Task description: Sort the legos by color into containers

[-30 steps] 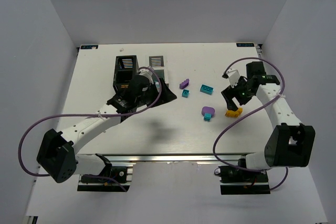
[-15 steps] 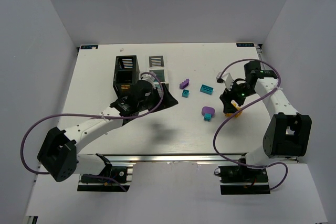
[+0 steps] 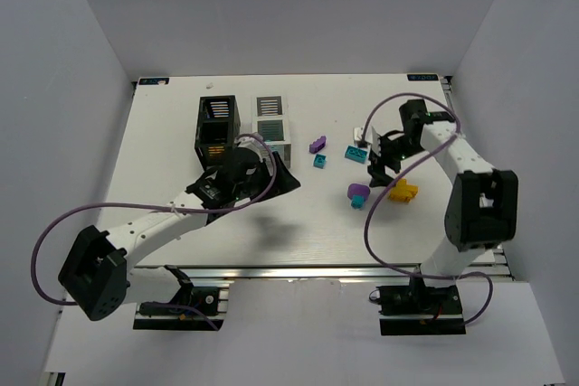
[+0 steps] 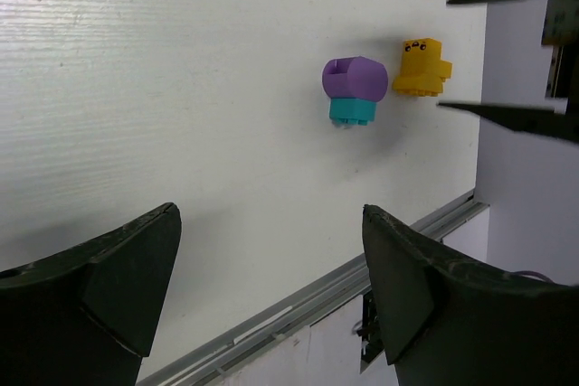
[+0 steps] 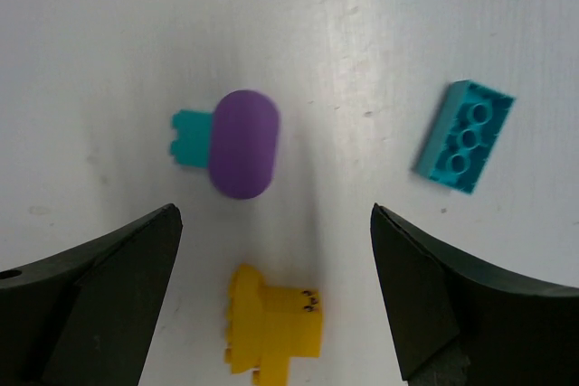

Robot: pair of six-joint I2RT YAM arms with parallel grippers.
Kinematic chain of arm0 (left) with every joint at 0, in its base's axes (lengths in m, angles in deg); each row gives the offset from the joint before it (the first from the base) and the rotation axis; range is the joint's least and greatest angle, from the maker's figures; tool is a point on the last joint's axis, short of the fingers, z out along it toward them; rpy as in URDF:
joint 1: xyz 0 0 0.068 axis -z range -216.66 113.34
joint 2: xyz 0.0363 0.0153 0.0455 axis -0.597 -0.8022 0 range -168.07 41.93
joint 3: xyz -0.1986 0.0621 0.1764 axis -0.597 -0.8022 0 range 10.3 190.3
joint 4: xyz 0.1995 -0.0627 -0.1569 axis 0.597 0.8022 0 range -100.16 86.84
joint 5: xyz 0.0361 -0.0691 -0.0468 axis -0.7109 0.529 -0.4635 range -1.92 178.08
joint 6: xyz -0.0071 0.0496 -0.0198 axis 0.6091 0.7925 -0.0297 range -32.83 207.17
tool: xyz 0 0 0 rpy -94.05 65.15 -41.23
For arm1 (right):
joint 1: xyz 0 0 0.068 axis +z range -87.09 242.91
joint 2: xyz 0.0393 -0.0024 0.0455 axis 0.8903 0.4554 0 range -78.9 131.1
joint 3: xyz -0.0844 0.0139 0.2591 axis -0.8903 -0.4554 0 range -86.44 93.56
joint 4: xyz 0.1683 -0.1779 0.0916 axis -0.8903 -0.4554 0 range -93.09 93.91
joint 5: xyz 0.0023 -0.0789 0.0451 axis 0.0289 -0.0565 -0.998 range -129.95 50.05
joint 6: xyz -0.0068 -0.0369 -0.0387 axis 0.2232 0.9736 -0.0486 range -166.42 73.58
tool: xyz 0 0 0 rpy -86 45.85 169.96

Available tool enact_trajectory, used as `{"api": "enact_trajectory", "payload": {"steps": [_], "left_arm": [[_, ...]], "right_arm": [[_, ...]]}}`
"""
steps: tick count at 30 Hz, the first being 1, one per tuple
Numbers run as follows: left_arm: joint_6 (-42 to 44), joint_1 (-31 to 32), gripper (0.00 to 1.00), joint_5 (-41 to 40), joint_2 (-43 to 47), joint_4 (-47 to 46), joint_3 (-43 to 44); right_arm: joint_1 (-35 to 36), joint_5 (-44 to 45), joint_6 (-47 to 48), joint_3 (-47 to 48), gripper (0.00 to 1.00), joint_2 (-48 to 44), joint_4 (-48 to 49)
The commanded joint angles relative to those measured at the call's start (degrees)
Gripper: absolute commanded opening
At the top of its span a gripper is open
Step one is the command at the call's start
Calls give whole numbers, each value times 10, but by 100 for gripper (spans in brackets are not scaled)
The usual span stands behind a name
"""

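The yellow-orange brick (image 3: pixel 403 192) lies on the table, low between my right gripper's open jaws in the right wrist view (image 5: pixel 271 332). A purple rounded brick joined to a teal one (image 3: pixel 359 193) lies just left of it (image 5: pixel 242 144). A teal brick (image 3: pixel 356 154), a small teal one (image 3: pixel 319 161) and a purple one (image 3: pixel 317 144) lie farther back. My right gripper (image 3: pixel 380 164) is open and empty above them (image 5: pixel 273 216). My left gripper (image 3: pixel 285 178) is open and empty (image 4: pixel 270 214), near the black container (image 3: pixel 217 124) and white container (image 3: pixel 271 119).
The left wrist view shows the purple-teal piece (image 4: pixel 353 88), the yellow brick (image 4: pixel 421 68) and the table's metal front edge (image 4: pixel 362 282). White walls enclose the table on three sides. Purple cables loop from both arms.
My right gripper has moved back and left, off the yellow brick, which stays on the table. My left gripper has shifted slightly toward the front.
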Motion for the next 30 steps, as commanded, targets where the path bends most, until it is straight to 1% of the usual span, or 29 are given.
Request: {"api": "enact_trajectory", "payload": {"steps": [1, 2, 3, 5, 8, 12, 15, 19, 22, 30], "left_arm": [[-10, 3, 90, -14, 48, 1, -12], [-11, 3, 90, -39, 52, 7, -17], [-12, 3, 90, -43, 58, 11, -19], [-16, 3, 91, -57, 74, 25, -23], [-20, 3, 91, -76, 97, 39, -28], [-34, 3, 91, -81, 121, 41, -47], [-48, 2, 92, -80, 133, 29, -61], [-54, 3, 92, -76, 133, 17, -73], [-53, 3, 92, -76, 129, 18, -70], [-61, 3, 93, -76, 130, 15, -70]], "right_arm": [[16, -31, -54, 90, 89, 52, -9], [33, -33, -81, 104, 90, 70, -23], [44, -27, -92, 103, 89, 74, -22], [75, 0, -117, 73, 89, 68, 3], [100, 28, -136, 42, 89, 56, 27], [105, 46, -161, 12, 89, 52, 35], [105, 65, -155, -9, 90, 42, 43], [105, 95, -160, -48, 89, 30, 80], [105, 101, -164, -56, 89, 34, 98], [115, 129, -215, -70, 89, 52, 157]]}}
